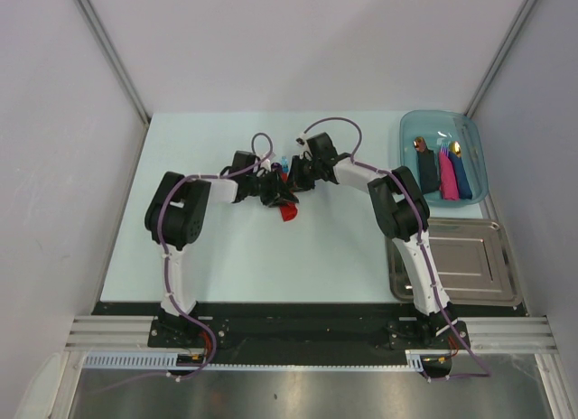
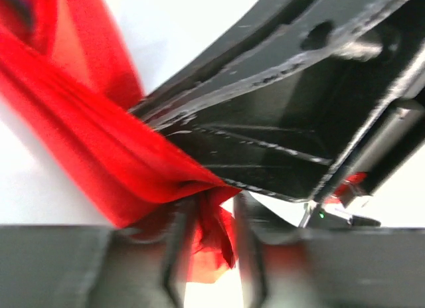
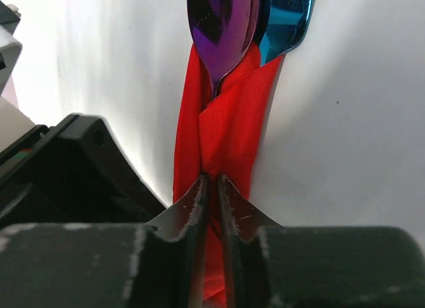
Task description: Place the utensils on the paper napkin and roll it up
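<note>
The paper napkin [image 1: 287, 211] is red and wrapped into a narrow roll [image 3: 229, 135] around the utensils near the table's middle. A purple spoon bowl [image 3: 222, 29] and the bright blue utensil's head [image 3: 285, 22] stick out of its far end. My right gripper [image 3: 214, 182] is shut on the roll's middle [image 1: 291, 180]. My left gripper [image 2: 209, 255] sits at the roll's near end [image 1: 282, 200]. Its blurred fingers stand a little apart, with the napkin's crumpled tail [image 2: 212, 235] loose between them. The right gripper's black body [image 2: 279, 122] fills the upper right of the left wrist view.
A clear blue bin [image 1: 406, 157] at the back right holds three finished rolls, dark [image 1: 427, 172], pink [image 1: 447, 175] and blue [image 1: 461, 175]. A metal tray [image 1: 456, 261] lies at the right, beside the right arm. White walls close in the table.
</note>
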Robot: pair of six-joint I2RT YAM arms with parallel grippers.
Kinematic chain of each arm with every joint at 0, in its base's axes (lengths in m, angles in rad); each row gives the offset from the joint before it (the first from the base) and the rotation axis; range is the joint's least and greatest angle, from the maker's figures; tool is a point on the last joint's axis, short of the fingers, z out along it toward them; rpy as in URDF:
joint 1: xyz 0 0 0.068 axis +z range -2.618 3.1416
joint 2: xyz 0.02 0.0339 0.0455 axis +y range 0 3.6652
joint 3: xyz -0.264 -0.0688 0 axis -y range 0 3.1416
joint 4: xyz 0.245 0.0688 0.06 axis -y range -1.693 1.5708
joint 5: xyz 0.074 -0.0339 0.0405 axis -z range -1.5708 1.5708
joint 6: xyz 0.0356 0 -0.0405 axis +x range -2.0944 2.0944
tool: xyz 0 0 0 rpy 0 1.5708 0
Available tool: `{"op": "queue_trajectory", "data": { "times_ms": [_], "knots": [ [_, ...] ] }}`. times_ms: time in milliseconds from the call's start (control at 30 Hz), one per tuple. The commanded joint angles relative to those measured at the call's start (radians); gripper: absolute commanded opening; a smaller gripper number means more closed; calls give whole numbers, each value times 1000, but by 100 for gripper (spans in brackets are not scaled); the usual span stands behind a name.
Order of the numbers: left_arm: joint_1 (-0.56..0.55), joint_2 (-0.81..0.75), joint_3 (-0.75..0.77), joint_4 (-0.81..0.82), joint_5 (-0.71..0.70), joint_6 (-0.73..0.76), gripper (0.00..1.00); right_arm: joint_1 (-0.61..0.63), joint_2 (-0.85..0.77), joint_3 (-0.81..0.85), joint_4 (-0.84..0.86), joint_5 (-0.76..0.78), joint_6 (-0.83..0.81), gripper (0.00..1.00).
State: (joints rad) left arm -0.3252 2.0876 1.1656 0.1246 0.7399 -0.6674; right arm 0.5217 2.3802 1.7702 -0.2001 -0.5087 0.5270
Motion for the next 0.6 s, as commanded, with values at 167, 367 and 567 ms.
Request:
{"op": "queue_trajectory", "data": {
  "times_ms": [167,367,567],
  "knots": [
    [-17,58,8,-111,59,66,67,-72,-51,0,-105,-20,-25,32],
    [-17,54,13,-114,73,81,79,-104,-72,0,-91,-128,11,55],
    [-15,51,8,-108,81,86,77,-95,-56,-5,-137,-136,-38,59]
  ]
}}
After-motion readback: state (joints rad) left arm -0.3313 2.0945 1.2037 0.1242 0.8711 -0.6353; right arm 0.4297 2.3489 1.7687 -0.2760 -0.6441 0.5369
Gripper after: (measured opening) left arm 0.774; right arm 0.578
